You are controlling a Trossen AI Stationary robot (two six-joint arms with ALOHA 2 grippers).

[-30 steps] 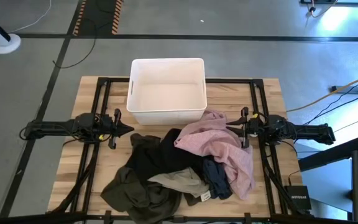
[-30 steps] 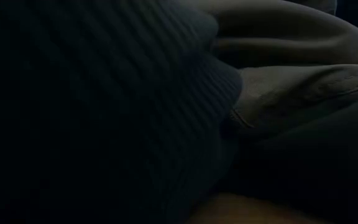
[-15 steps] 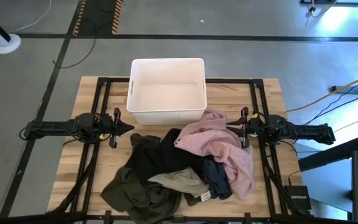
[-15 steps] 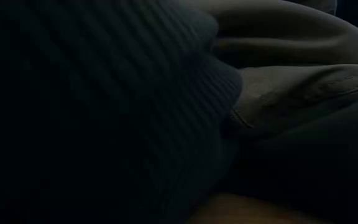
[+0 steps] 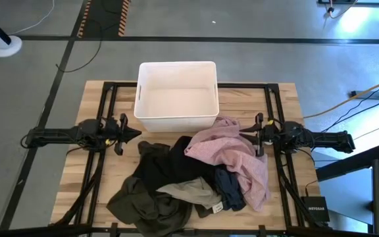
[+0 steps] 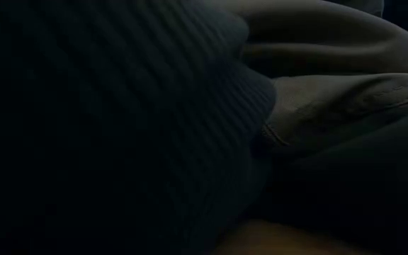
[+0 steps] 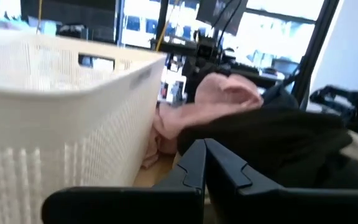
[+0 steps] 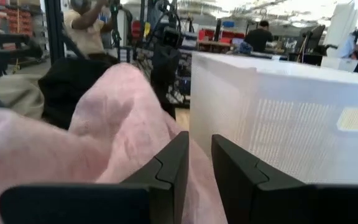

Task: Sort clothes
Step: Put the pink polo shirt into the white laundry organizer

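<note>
High view: nothing is sorted yet, judging by the layout. The bin [image 5: 177, 96] is sitting empty at the table's [image 5: 288, 99] far edge, and all the clothes [image 5: 196, 174] are lying in one heap between the arms. The left gripper [image 5: 131, 134] is just short of the black garment [image 5: 163, 168], fingers pressed together, holding nothing. The right gripper [image 5: 245, 136] is resting against the pink garment [image 5: 232, 151], nearly closed and empty. The olive piece [image 5: 140, 201], the khaki one [image 5: 189, 191] and the navy one [image 5: 229, 184] are lying farther toward the near edge. Compared with a second ago, the left arm is moving slightly; the heap matches.

Low view: dark fabric [image 6: 119, 127] is filling the lens, unchanged.

Left wrist view: the fingers [image 7: 194, 168] are meeting, with the bin beside them and black and pink cloth just ahead.

Right wrist view: a slim gap is showing between the fingers [image 8: 173, 165]; pink cloth is lying against them, the bin beside. People are standing in the room beyond.
</note>
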